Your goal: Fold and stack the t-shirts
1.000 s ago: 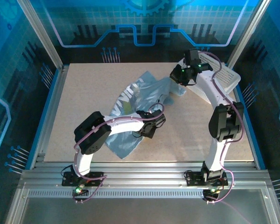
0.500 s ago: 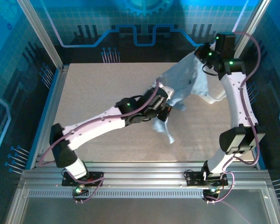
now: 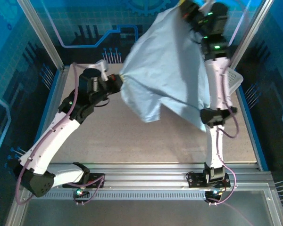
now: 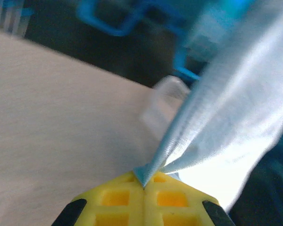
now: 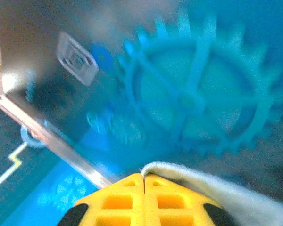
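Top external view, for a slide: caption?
Shut on the t-shirt, left gripper and right gripper hold it spread above the table.

Top view high, near-edge side; wrist views close-up; all share t-shirt (image 3: 165, 70)

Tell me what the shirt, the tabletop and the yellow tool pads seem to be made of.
Shirt: thin soft cloth, likely cotton, matte; it drapes and shows fine threads. Tabletop: pale speckled board, perhaps laminate or chipboard, matte. Pads: yellow moulded plastic or rubber, gridded recesses, slight sheen.
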`<state>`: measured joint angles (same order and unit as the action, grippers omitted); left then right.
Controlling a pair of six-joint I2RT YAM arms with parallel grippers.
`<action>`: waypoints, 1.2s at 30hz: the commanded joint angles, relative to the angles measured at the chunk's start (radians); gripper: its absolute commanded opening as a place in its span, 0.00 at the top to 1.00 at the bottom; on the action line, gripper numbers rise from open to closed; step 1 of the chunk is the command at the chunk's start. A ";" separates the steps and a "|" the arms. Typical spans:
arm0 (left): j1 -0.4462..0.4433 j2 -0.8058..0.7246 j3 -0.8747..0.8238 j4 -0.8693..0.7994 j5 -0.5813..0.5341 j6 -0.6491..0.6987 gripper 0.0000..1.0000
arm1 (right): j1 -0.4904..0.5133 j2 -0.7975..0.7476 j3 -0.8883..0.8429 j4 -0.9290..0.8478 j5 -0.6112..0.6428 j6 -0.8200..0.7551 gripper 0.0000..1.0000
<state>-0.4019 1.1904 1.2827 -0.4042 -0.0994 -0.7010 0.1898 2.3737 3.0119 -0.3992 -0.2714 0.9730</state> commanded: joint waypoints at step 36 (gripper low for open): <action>-0.312 0.731 0.041 -0.102 0.338 0.007 0.65 | 0.107 -0.756 -2.100 -0.296 0.010 -0.018 0.73</action>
<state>-0.6823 1.8172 1.2633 -0.5041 0.1925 -0.7223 0.3172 1.5532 0.9009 -0.7307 -0.2546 0.9424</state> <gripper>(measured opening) 0.353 0.269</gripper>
